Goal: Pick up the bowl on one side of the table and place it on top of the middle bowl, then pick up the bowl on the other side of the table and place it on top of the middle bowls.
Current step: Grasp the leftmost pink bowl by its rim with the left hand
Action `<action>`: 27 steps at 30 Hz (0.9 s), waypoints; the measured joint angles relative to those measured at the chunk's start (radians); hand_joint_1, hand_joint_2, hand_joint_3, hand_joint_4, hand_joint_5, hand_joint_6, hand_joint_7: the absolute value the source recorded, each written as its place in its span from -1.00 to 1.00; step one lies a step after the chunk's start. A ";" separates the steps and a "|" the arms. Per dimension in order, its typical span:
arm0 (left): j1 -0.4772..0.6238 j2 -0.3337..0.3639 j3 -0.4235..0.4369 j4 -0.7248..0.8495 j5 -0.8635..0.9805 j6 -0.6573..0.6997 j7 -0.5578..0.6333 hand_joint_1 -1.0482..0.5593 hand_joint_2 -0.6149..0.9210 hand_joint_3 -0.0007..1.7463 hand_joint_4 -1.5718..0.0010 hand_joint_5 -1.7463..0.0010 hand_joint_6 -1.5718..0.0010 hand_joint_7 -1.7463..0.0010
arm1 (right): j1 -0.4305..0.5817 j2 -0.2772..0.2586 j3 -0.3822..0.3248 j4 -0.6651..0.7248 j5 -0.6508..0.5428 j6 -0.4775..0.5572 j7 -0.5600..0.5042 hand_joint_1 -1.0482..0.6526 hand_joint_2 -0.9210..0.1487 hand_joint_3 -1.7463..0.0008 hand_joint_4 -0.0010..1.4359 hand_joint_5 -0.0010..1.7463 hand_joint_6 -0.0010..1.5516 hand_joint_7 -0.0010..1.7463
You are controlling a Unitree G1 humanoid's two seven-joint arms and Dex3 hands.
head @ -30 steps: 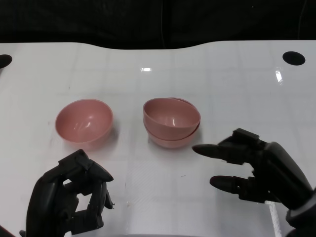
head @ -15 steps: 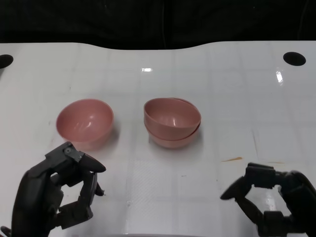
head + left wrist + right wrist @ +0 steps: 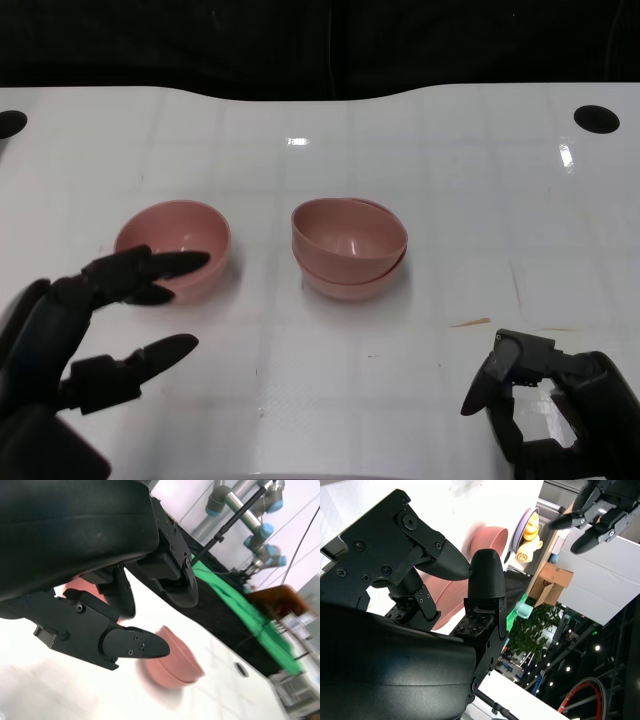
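Two pink bowls sit nested as a stack in the middle of the white table. A single pink bowl stands to its left. My left hand hovers just in front of that bowl, fingers spread apart and empty, fingertips over its near rim. My right hand is low at the front right, fingers curled in, holding nothing. The left wrist view shows the stacked bowls blurred beyond my fingers. The right wrist view shows curled fingers and pink bowls beyond.
Black holes sit at the table's far right and far left. A dark backdrop lies beyond the far edge. A small brown streak marks the table right of the stack.
My left hand has opened from a curled pose and reached forward toward the left bowl. My right hand drew back from the stack to the front right and curled in.
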 measured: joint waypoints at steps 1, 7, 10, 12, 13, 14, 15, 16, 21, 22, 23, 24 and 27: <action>-0.007 0.016 -0.003 -0.024 0.047 0.038 0.000 -0.32 1.00 -0.80 0.61 0.60 0.46 1.00 | 0.000 0.002 -0.006 -0.001 -0.005 0.000 0.001 -0.05 0.01 -0.61 0.34 1.00 0.04 0.79; -0.059 0.068 -0.077 -0.076 0.335 0.195 0.000 -0.35 0.99 -0.94 0.57 0.75 0.55 0.99 | -0.003 0.015 -0.028 -0.011 -0.012 0.020 0.023 -0.08 -0.01 -0.58 0.33 1.00 0.03 0.78; -0.100 0.080 -0.121 -0.070 0.444 0.232 0.003 -0.36 0.97 -0.98 0.55 0.78 0.56 1.00 | -0.002 0.022 -0.029 -0.026 -0.012 0.049 0.037 -0.08 -0.01 -0.58 0.34 1.00 0.04 0.78; -0.131 0.092 -0.155 -0.052 0.520 0.254 0.007 -0.38 0.95 -0.99 0.54 0.79 0.58 1.00 | -0.001 0.026 -0.032 -0.037 -0.012 0.058 0.041 -0.08 -0.02 -0.58 0.34 1.00 0.04 0.78; -0.151 0.093 -0.172 -0.037 0.554 0.267 0.008 -0.37 0.94 -1.00 0.53 0.79 0.58 1.00 | -0.001 0.028 -0.033 -0.039 -0.013 0.061 0.042 -0.08 -0.02 -0.58 0.33 1.00 0.04 0.78; -0.164 0.094 -0.185 -0.027 0.577 0.279 0.009 -0.37 0.93 -1.00 0.53 0.79 0.58 1.00 | -0.001 0.030 -0.035 -0.041 -0.013 0.063 0.044 -0.08 -0.02 -0.58 0.33 1.00 0.04 0.78; -0.179 0.094 -0.198 -0.017 0.596 0.291 0.009 -0.35 0.91 -1.00 0.51 0.79 0.57 0.99 | -0.001 0.031 -0.037 -0.041 -0.013 0.063 0.047 -0.08 -0.03 -0.57 0.33 1.00 0.04 0.77; -0.199 0.093 -0.214 -0.001 0.621 0.306 0.009 -0.35 0.90 -1.00 0.49 0.78 0.56 0.99 | 0.000 0.032 -0.040 -0.041 -0.013 0.065 0.050 -0.08 -0.03 -0.57 0.33 1.00 0.04 0.77; -0.285 0.090 -0.281 0.081 0.714 0.389 -0.002 -0.37 0.92 -0.99 0.47 0.81 0.55 0.99 | -0.002 0.034 -0.054 -0.041 -0.014 0.066 0.059 -0.07 -0.05 -0.54 0.30 1.00 0.03 0.77; -0.303 0.088 -0.296 0.103 0.730 0.404 -0.007 -0.38 0.92 -0.99 0.46 0.82 0.55 0.99 | -0.002 0.034 -0.057 -0.041 -0.014 0.065 0.060 -0.07 -0.06 -0.54 0.30 1.00 0.02 0.77; -0.319 0.088 -0.307 0.127 0.737 0.416 -0.008 -0.38 0.92 -0.99 0.46 0.82 0.55 0.99 | -0.003 0.036 -0.058 -0.041 -0.015 0.065 0.061 -0.07 -0.06 -0.53 0.30 1.00 0.02 0.77; -0.333 0.088 -0.318 0.152 0.742 0.424 -0.009 -0.39 0.93 -0.99 0.45 0.82 0.53 0.99 | -0.002 0.036 -0.060 -0.041 -0.015 0.065 0.062 -0.07 -0.06 -0.53 0.30 1.00 0.02 0.77; -0.382 0.087 -0.357 0.245 0.749 0.443 -0.009 -0.40 0.94 -0.99 0.41 0.82 0.52 0.98 | -0.002 0.039 -0.061 -0.041 -0.015 0.066 0.065 -0.07 -0.07 -0.53 0.29 1.00 0.02 0.77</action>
